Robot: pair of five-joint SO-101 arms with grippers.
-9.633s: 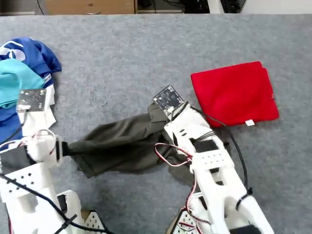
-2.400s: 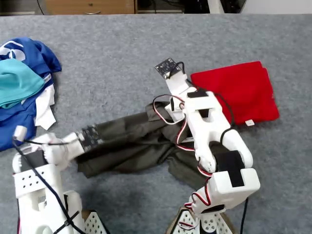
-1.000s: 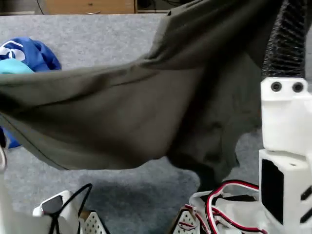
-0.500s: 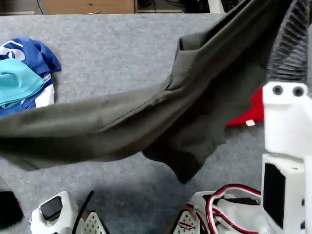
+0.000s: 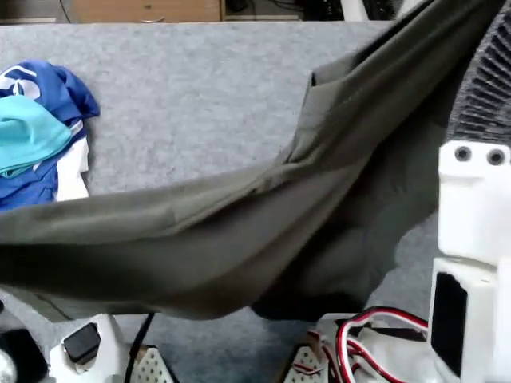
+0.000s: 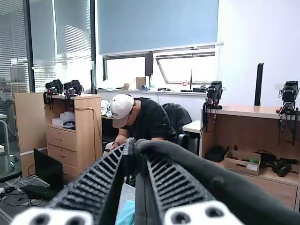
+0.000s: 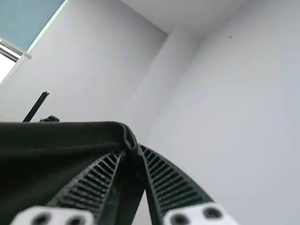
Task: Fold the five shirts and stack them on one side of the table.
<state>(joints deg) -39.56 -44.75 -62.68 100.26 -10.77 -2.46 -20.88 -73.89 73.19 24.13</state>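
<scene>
So left gripper (image 6: 136,146) and right gripper (image 7: 133,152) are each clamped on the olive shirt (image 5: 239,239), stretched over the worktop (image 5: 200,96); next it probably needs laying flat.

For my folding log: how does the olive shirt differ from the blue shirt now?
The olive shirt hangs in the air, gripped by the left claw and right claw; the blue shirt lies on the table. The olive shirt is stretched wide; the blue shirt is crumpled, partly under a teal shirt. Neither is folded.
</scene>
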